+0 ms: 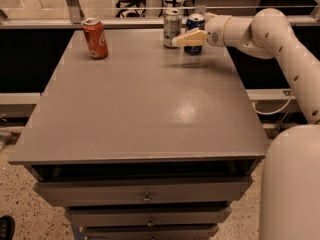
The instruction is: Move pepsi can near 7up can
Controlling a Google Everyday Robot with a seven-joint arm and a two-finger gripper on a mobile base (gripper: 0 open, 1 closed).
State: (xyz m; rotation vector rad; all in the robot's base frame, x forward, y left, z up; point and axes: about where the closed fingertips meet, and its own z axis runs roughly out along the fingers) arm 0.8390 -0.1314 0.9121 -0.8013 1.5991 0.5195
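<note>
The pepsi can stands upright at the upper middle of the frame, on the far edge of the grey surface. The 7up can stands just beside it to the left, also upright. A narrow gap seems to separate the two, though I cannot tell for sure. The gripper reaches in from the right on the white arm. Its jaws lie level and point left across the pepsi can. The near jaw is clear of the can's front and the far one is hidden behind it, so they read as open around the can, whose long axis is vertical between them. The tip of the near jaw comes close to the foot of the 7up can. The pepsi can is inside the jaws and its goal is directly left, so by my judgement little travel remains. The main risk is the jaw tip nudging the 7up can. An orange-red can stands well apart at the upper left.
</note>
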